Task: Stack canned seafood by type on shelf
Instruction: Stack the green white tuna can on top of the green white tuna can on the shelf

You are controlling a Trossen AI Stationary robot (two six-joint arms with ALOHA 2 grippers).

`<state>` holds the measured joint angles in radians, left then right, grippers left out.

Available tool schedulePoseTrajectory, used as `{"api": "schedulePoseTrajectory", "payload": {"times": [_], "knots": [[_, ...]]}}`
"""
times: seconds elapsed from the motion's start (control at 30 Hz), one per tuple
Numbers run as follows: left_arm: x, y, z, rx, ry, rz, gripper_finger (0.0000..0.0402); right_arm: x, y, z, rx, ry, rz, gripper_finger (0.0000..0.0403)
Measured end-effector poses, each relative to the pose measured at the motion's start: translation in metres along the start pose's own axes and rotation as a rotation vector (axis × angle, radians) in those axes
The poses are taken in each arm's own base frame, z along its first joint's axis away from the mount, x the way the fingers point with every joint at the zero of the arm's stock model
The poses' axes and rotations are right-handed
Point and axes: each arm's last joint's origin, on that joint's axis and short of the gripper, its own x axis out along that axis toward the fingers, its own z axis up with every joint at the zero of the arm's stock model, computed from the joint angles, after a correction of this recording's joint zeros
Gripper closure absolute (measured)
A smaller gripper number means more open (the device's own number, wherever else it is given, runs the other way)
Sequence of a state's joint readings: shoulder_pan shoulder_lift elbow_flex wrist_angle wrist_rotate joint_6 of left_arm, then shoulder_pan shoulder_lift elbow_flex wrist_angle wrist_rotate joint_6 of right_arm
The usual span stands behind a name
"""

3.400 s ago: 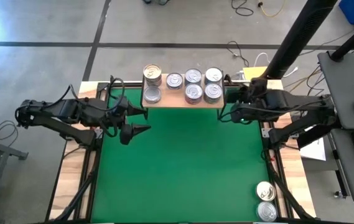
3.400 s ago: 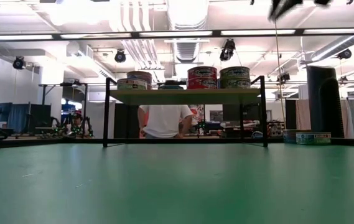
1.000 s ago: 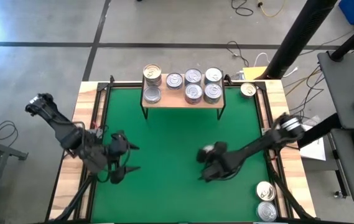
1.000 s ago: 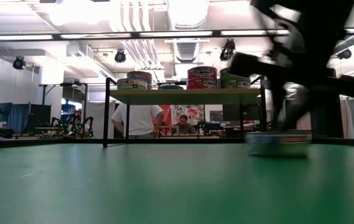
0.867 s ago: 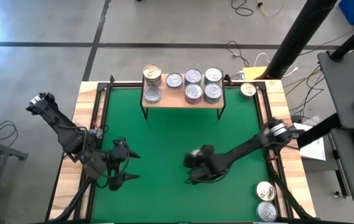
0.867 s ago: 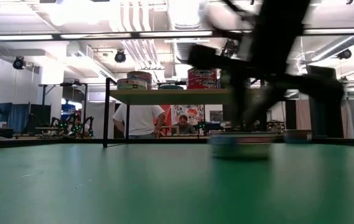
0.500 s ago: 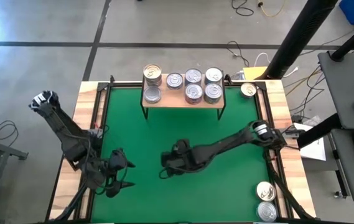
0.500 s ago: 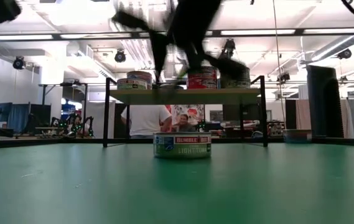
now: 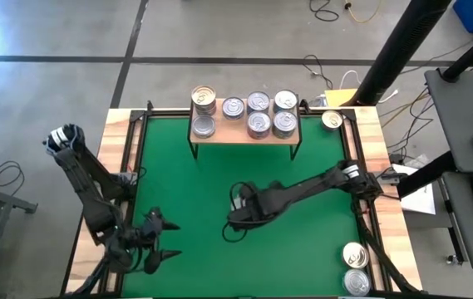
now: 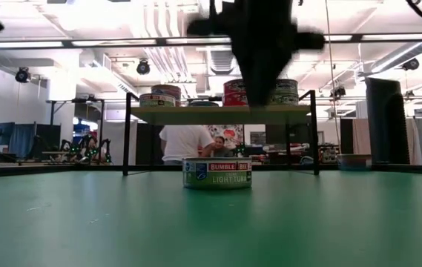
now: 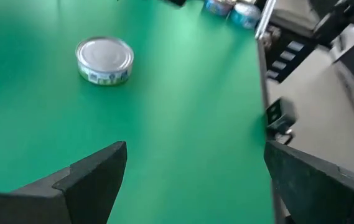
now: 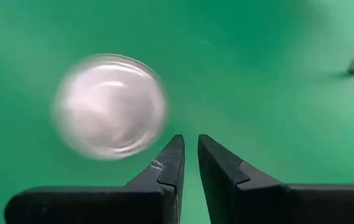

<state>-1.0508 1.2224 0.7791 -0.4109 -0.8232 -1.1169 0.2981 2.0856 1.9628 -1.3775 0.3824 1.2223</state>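
One tuna tin [image 10: 217, 172] with a shiny top [image 12: 109, 106] stands alone on its base on the green mat, mid-table; in the left wrist view the same tin [image 11: 105, 59] shows farther off. My right gripper [image 12: 190, 147] hovers above and just beside it, fingers shut, touching nothing; in the high view my right gripper [image 9: 234, 226] covers the tin. The wooden shelf [image 9: 244, 138] at the far edge carries several tins, some stacked two high. My left gripper [image 9: 160, 243] waits open near the table's near left corner.
Two tins [image 9: 354, 267] sit on the green mat at the near right corner, and one gold-topped tin [image 9: 331, 120] sits on the mat right of the shelf. The shelf's black legs [image 10: 127, 133] stand on the mat. A person [image 10: 185, 143] shows beyond the table.
My right gripper swept from the table's right side toward the middle, sliding the tin along the mat with it. In the last half second the tin has stayed still, and the gripper stands clear above it, shifted slightly right. My left arm drew back toward the near edge.
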Motion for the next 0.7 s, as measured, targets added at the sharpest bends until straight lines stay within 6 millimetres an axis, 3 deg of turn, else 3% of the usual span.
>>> {"api": "schedulePoseTrajectory", "payload": {"times": [0.17, 0.37, 0.53, 0.7], "knots": [[0.016, -0.006, -0.017, 0.01, 0.062, 0.038, 0.0037, 0.049, -0.004, -0.005, 0.139, 0.032, -0.052, 0.0365], [0.024, -0.016, -0.036, -0.023, 0.097, 0.051, 0.0037, 0.086, -0.014, -0.027, 0.237, 0.058, -0.121, 0.0365], [0.027, -0.022, -0.04, -0.028, 0.122, 0.05, 0.0037, 0.098, -0.006, -0.032, 0.202, 0.07, -0.009, 0.0365], [0.025, -0.021, -0.038, -0.041, 0.123, 0.057, 0.0037, 0.088, 0.017, -0.027, 0.136, 0.005, 0.205, 0.0365]]}}
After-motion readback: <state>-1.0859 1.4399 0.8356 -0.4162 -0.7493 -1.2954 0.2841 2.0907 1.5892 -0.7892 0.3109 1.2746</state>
